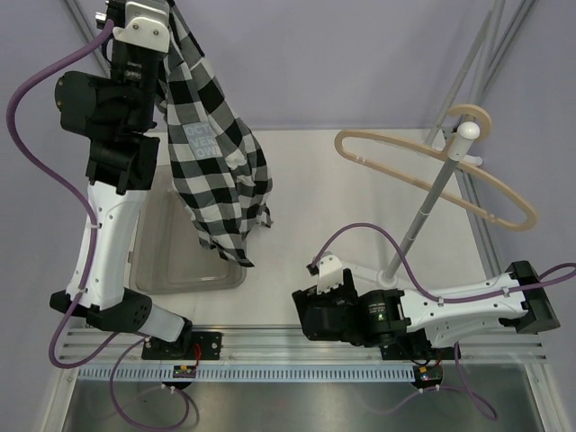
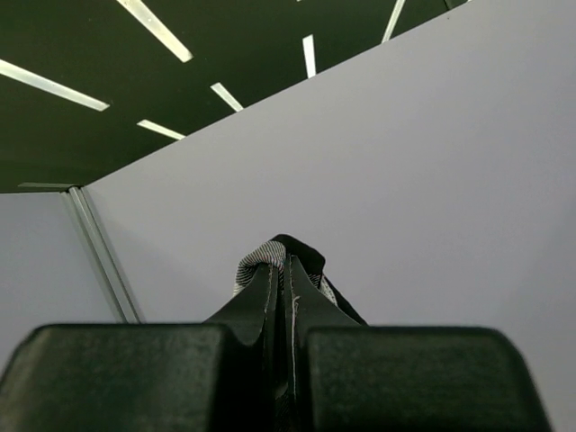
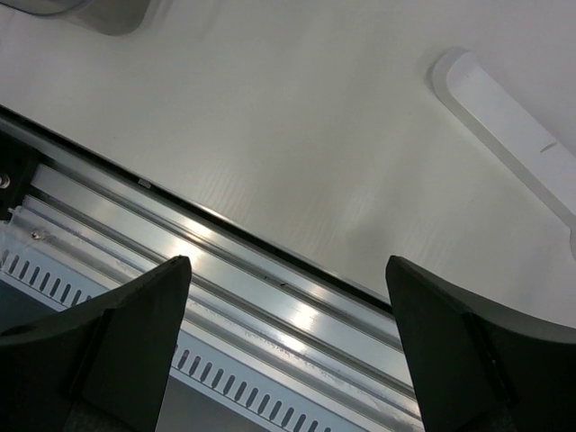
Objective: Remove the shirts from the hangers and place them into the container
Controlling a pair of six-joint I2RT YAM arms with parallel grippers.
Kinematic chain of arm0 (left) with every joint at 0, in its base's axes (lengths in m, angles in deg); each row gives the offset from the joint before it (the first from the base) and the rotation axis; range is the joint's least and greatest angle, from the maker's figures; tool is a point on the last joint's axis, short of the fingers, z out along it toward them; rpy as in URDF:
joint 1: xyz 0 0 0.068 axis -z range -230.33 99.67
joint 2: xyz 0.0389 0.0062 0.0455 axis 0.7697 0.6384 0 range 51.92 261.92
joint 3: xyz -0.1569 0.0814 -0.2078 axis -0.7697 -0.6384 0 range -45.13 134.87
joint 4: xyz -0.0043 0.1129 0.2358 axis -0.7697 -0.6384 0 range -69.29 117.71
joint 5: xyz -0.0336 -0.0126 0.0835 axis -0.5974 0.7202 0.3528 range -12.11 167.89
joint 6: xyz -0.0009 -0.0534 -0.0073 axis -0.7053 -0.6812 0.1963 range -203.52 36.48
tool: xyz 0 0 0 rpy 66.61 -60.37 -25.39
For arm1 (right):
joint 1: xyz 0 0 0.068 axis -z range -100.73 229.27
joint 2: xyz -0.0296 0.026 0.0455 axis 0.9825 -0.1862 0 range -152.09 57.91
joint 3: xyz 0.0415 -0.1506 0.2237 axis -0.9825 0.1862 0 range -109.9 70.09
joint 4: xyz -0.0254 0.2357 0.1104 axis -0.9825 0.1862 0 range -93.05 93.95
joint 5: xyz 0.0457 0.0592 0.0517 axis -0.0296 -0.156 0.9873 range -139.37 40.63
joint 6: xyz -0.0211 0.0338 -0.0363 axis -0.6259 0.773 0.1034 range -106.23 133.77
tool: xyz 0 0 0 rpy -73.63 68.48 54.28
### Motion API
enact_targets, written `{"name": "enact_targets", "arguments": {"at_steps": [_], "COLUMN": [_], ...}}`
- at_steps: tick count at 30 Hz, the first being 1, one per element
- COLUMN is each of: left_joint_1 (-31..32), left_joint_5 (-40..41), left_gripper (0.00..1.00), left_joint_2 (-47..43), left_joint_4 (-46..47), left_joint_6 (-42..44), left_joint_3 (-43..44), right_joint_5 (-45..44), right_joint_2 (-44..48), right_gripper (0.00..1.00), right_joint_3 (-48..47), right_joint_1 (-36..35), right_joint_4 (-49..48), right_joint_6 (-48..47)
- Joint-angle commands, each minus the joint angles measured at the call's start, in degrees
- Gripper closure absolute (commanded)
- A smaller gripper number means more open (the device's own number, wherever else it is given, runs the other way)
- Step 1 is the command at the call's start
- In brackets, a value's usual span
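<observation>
A black-and-white checked shirt (image 1: pixel 211 153) hangs lengthwise from the left end effector (image 2: pixel 283 270), which is clamped tight on a bunch of its cloth, high above the worktop (image 1: pixel 342 207). The shirt's lower end dangles over the clear container (image 1: pixel 166 243) on the left side. To the right, well apart, the bare beige hanger (image 1: pixel 339 144) hangs from a grey stand pole (image 1: pixel 423 211) with a white knob (image 1: pixel 468 130). The right end effector (image 3: pixel 288 288) is spread wide and empty, low over the near edge's metal rail (image 3: pixel 270 315).
</observation>
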Motion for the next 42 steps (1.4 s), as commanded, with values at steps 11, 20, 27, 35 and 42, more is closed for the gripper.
{"name": "enact_targets", "arguments": {"at_steps": [11,20,27,35,42], "left_joint_1": [-5.3,-9.3,-9.4,-9.4,-9.5], "left_joint_5": [1.6,-0.5,-2.3,-3.7,0.0], "left_gripper": [1.00,1.00,1.00,1.00,1.00], "left_joint_2": [0.6,0.4,-1.1,-3.8,-8.5], "left_joint_4": [10.5,10.7,9.4,8.5,13.4], "left_joint_6": [6.0,2.0,-0.1,-1.2,-0.1], "left_joint_3": [8.6,12.3,12.4,9.5,-3.4], "right_joint_5": [-1.1,1.9,2.1,2.3,2.0], "right_joint_2": [10.8,11.0,8.9,10.2,11.3], "right_gripper": [0.01,0.01,0.00,0.01,0.01], "right_joint_3": [1.6,2.3,2.0,3.0,4.2], "right_joint_1": [-0.7,-0.7,-0.7,-0.7,-0.7], "right_joint_4": [2.6,3.1,0.4,-0.7,-1.1], "right_joint_6": [2.1,0.7,-2.2,-1.5,-0.7]}}
